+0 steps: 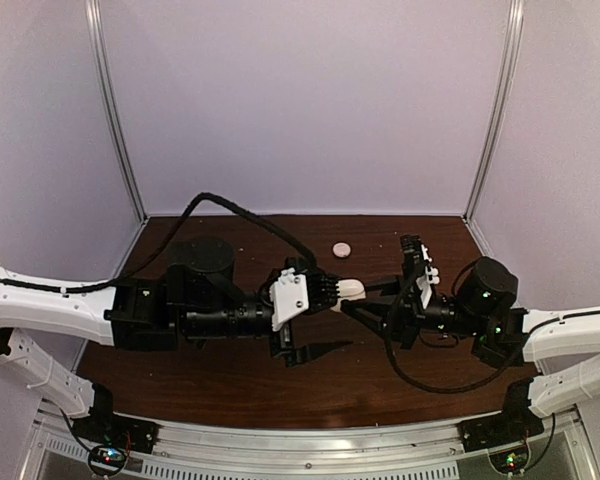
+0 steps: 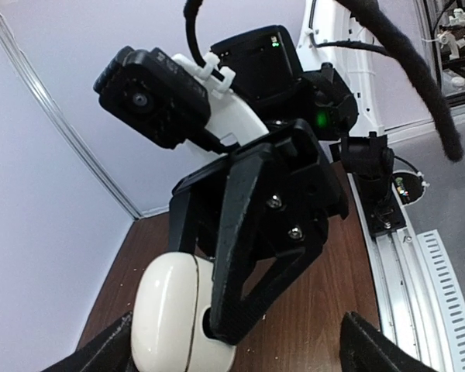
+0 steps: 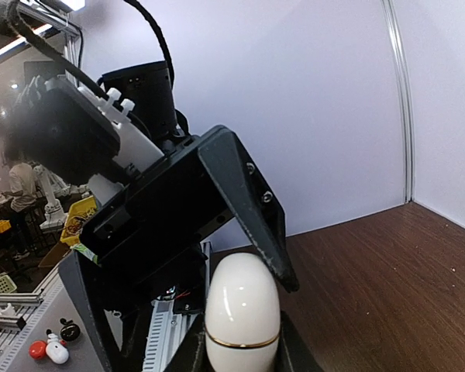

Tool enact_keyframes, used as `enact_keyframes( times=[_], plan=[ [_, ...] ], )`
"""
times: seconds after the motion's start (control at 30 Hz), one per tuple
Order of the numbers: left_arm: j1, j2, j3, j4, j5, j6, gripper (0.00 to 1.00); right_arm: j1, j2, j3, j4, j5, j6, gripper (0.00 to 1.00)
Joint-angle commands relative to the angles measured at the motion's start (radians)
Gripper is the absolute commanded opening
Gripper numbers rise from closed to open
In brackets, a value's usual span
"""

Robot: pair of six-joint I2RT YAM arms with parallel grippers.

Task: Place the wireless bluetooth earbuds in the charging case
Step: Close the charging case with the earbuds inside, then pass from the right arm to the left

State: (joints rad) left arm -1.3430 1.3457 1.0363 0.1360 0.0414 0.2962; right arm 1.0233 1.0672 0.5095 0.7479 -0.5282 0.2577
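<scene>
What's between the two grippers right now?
The case, clamped by the right gripper, with the left gripper open around it; the top view shows it.

Pink disc (image 1: 341,248) on brown table (image 1: 210,375), far centre.

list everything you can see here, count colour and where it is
case: 1, white, lid shut, held above the table mid-scene
earbuds: none visible
disc: 1, pale pink, flat on the table beyond the case, toward the back wall
table: 1, dark brown wood
walls: pale, around the table
rail: 1, silver, along the near edge
left gripper: 1, black, open, fingers spread either side of the case
right gripper: 1, black, shut on the case
</scene>
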Motion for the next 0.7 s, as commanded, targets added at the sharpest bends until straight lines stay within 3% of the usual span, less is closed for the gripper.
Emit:
enact_keyframes(
  times=[0.0,0.2,0.67],
  plan=[
    [-0.022,-0.037,-0.026,0.024,-0.166,0.102,0.89,-0.019,-0.01,0.042,0.0,0.016,0.077,0.0],
    [-0.022,-0.063,-0.075,0.099,-0.301,0.191,0.88,-0.021,0.0,0.07,-0.085,0.02,0.108,0.0],
    [-0.043,0.015,-0.028,0.106,-0.341,0.325,0.72,-0.02,0.042,0.086,-0.099,0.01,0.183,0.0]
  ],
)
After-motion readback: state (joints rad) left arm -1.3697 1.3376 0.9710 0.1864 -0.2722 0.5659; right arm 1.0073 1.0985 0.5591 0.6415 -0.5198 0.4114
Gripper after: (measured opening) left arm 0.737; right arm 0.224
